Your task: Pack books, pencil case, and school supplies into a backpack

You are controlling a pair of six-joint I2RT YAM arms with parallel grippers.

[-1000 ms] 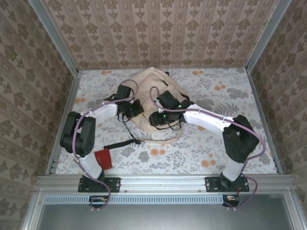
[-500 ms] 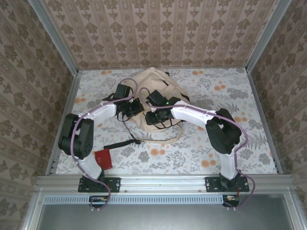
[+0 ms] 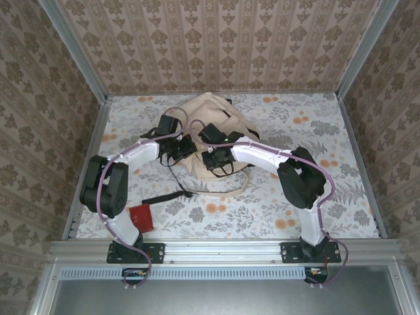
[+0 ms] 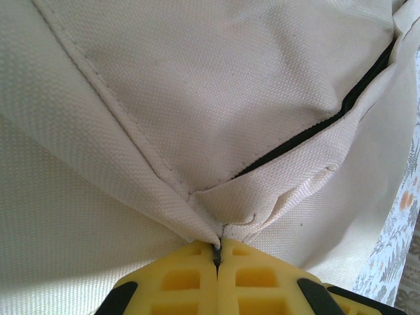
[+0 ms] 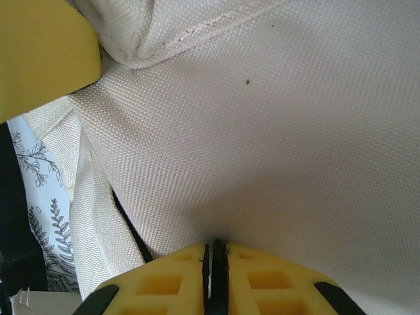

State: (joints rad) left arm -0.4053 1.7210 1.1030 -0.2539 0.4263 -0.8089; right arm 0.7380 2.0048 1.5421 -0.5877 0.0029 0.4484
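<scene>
Far centre: the backpack (image 3: pixel 211 113) fills the middle of the tabletop's (image 3: pixel 328 197) far half, with no strip free behind it.
Above the backpack: the left arm (image 3: pixel 134 154) and right arm (image 3: pixel 262 154) meet over its near face, barring the way in from the near edge.
Left gripper (image 4: pixel 216 252): clamped on a fold of backpack cloth.
Right gripper (image 5: pixel 214 252): fingers pinched on the cloth, a thin slit between them.
Near-left corner: a black strap (image 3: pixel 164 197) trails from the backpack; the red square item (image 3: pixel 142 216) lies beside the left arm's base.
Right half: bare from the backpack to the right edge, except the right arm's elbow.
Edges: walls (image 3: pixel 216 39) close the left, far and right sides.
</scene>
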